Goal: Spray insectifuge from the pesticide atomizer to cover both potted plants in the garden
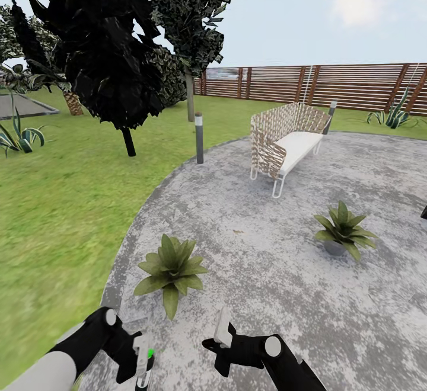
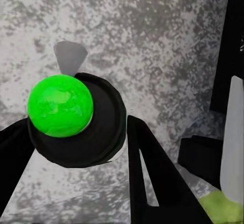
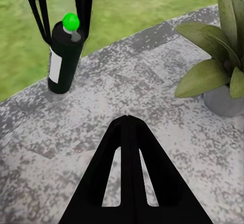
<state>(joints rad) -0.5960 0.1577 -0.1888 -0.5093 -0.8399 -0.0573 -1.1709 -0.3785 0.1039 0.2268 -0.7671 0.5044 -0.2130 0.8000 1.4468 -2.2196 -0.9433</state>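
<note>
The round mottled grey paving (image 1: 249, 249) carries 2 potted plants (image 1: 171, 266) (image 1: 343, 231), a wicker bench (image 1: 284, 142) and, seemingly, the atomizer (image 3: 63, 56).

Round mottled grey paving (image 1: 267, 231) filling centre and right, two broad-leaved green rosettes (image 1: 171, 268) (image 1: 343, 229) on it, wicker seat (image 1: 287, 138) upper centre, brown slatted fence (image 1: 332, 86) behind, green lawn (image 1: 53, 201) left

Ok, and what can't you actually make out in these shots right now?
Pesticide atomizer body: head view, partly hidden behind the left gripper; just its green cap and part of the body peek out.
Grip: right wrist view, unclear whether the fingers press the bottle or it stands on the paving.
Nearer potted plant, its pot: head view, leaves cover it.
Dark object: head view, cut off by the right edge.
</note>
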